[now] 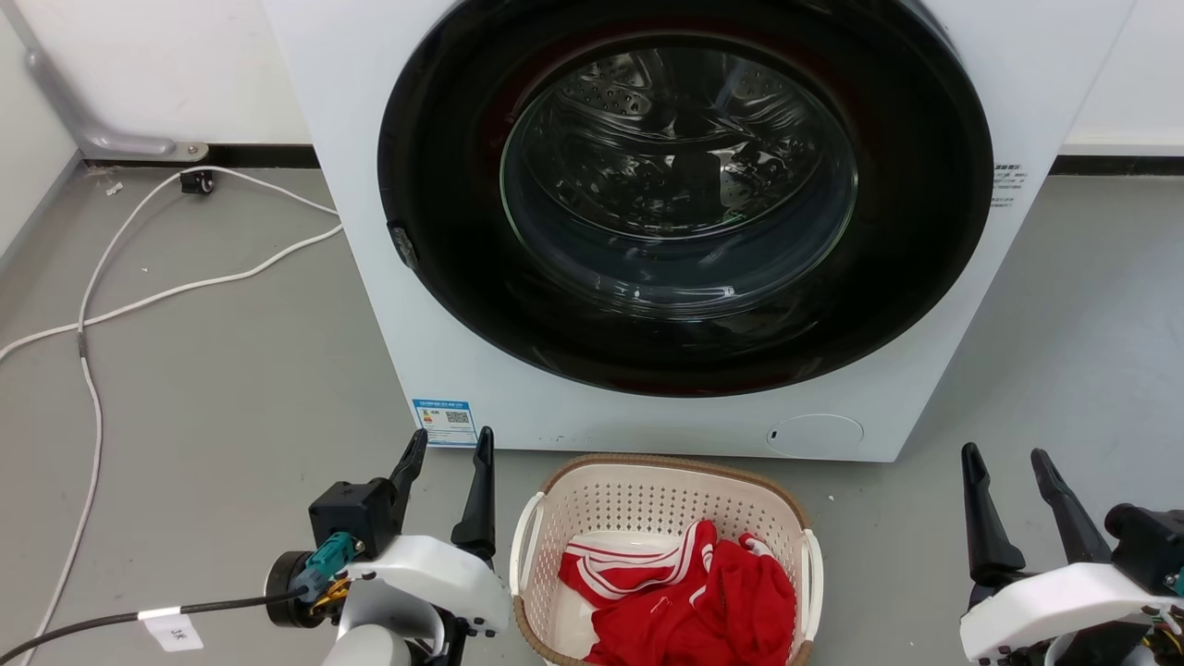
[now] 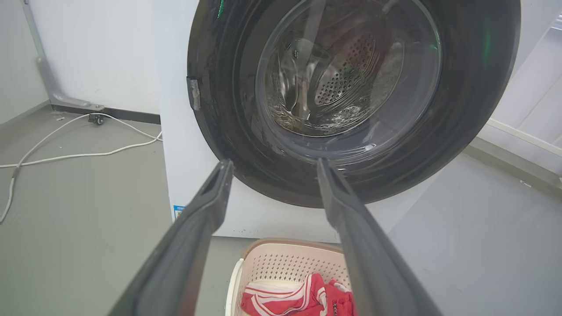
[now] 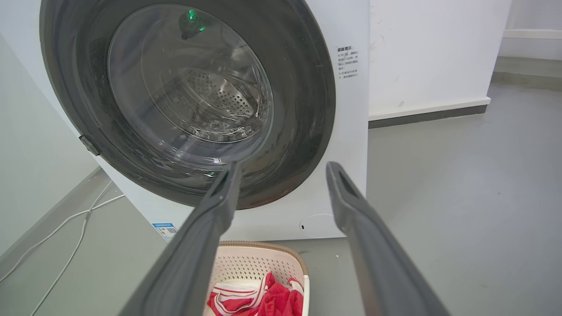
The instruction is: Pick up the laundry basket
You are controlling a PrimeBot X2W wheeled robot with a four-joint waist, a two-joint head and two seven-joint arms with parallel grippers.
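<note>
The laundry basket is cream-white and perforated with a brown woven-look rim and white side handles. It stands on the grey floor just in front of the washing machine, holding red cloth with white stripes. My left gripper is open just left of the basket's left handle, apart from it. Well to the basket's right, my right gripper is open and holds nothing. The basket shows low between the fingers in the left wrist view, and the basket lies low in the right wrist view.
The white washing machine with its dark round door shut fills the space behind the basket. White cables trail over the floor at the left. Grey floor lies open at the right.
</note>
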